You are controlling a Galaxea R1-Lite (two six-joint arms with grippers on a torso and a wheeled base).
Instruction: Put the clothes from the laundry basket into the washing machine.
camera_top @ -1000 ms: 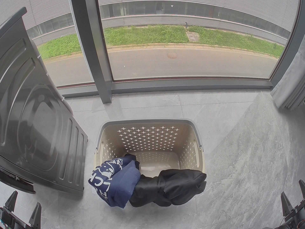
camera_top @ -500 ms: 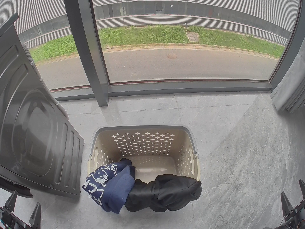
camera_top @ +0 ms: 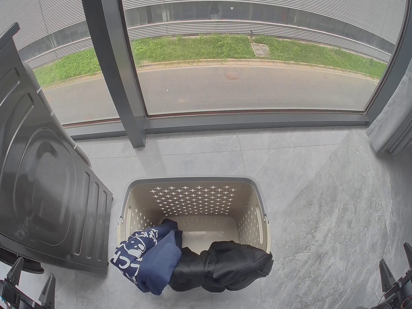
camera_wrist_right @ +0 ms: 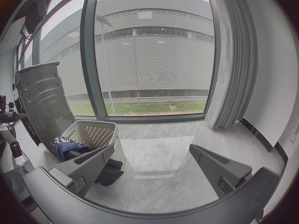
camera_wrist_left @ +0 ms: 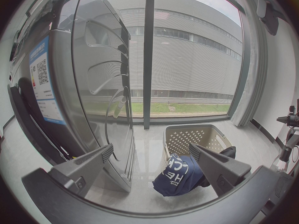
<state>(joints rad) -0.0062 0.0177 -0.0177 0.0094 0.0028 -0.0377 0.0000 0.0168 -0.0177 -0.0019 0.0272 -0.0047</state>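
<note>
Star-perforated plastic laundry basket (camera_top: 193,194) holds crumpled navy and black clothes (camera_top: 223,265); left claw (camera_wrist_left: 150,149), right claw (camera_wrist_right: 149,149) spread wide.

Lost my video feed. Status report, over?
Left gripper open, right gripper open, both empty. Navy garment and black garment draped over laundry basket near rim. Washing machine door open beside basket; no obstacle seen.
</note>
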